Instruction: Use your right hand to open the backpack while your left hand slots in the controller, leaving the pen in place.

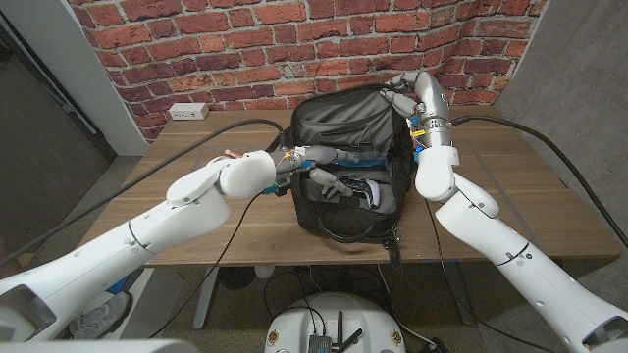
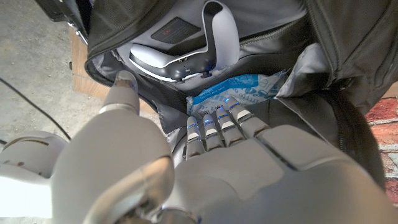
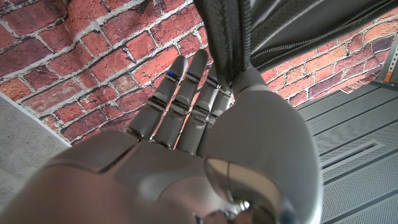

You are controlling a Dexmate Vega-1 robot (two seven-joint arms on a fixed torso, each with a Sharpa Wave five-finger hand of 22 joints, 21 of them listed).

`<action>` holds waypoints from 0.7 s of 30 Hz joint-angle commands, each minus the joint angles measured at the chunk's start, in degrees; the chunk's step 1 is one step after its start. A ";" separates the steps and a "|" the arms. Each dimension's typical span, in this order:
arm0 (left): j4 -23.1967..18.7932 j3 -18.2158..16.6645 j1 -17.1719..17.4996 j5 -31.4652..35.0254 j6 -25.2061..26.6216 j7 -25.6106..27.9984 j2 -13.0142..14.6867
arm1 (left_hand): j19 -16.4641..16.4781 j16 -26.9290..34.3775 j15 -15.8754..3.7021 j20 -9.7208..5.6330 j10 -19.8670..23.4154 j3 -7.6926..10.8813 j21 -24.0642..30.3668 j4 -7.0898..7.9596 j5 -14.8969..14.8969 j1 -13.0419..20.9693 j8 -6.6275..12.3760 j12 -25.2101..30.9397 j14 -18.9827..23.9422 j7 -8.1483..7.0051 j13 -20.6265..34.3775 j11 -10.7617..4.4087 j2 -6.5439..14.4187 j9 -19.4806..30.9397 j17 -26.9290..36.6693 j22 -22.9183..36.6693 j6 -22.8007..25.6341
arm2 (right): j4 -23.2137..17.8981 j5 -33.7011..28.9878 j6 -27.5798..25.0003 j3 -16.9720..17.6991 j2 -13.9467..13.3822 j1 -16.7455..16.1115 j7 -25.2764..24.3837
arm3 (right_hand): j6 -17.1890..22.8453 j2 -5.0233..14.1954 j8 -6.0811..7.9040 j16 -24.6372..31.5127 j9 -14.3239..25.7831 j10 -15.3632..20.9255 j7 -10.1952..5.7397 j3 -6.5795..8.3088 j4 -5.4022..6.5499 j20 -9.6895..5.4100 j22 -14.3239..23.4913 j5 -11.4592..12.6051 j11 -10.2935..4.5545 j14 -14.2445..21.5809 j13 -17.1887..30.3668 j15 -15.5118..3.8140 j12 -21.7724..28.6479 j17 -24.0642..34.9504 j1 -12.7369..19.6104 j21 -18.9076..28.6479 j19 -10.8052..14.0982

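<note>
Controller (image 2: 186,53), white with black face, is lying inside the open backpack (image 1: 348,172), which is sitting mid-bench (image 1: 549,211). The left wrist view is showing more clearly than the head view a blue-and-white printed packet (image 2: 242,93) tucked just beside the controller, its lettering too blurred to read. Left hand (image 1: 329,157) is reaching into the opening, fingers extended, grasping nothing. Right hand (image 1: 402,90) is pinching the lifted flap (image 3: 227,37), holding it up against the brick wall (image 1: 245,39).
</note>
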 commanded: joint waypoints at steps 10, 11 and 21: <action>1.96 -10.63 8.31 -21.64 -7.51 8.07 5.48 | 2.71 0.34 -3.92 -6.67 2.49 0.87 0.75 -0.55 0.62 0.73 0.99 0.82 2.04 -0.38 0.16 -1.11 1.63 0.03 0.05 0.21 3.57 | -0.02 -1.04 -1.11 -1.09 0.79 0.57 -0.35 | 0.53 2.21 -0.09 -0.23 0.33 1.21 -0.10 0.01 0.12 -7.84 0.10 0.43 -0.78 0.13 0.30 -5.01 -0.10 0.35 1.84 0.62 -0.37; 2.41 -11.08 8.54 -22.93 -8.24 8.16 5.59 | 2.82 0.37 -3.95 -6.57 2.73 0.90 0.73 -0.58 0.63 0.77 1.06 0.86 2.25 -0.44 0.16 -1.15 1.69 0.03 0.05 0.21 3.94 | -0.04 -1.07 -1.25 -1.13 0.85 0.61 -0.33 | 0.53 2.19 -0.10 -0.22 0.34 1.15 -0.03 -0.01 0.11 -7.83 0.10 0.43 -0.79 0.16 0.29 -5.01 -0.15 0.37 1.83 0.64 -0.35; 5.40 -14.05 9.23 -33.54 -12.28 6.25 8.05 | 3.30 0.36 -4.04 -6.55 3.32 0.95 0.65 -0.67 0.61 0.77 1.18 0.79 2.98 -0.61 0.15 -1.25 1.77 -0.01 0.04 0.24 5.40 | 0.11 -1.69 -1.89 -1.44 1.17 0.82 -0.78 | 0.53 2.25 -0.17 -0.26 0.34 1.10 -0.10 0.00 0.12 -7.84 0.10 0.43 -0.80 0.21 0.34 -4.99 -0.28 0.48 1.79 0.76 -0.43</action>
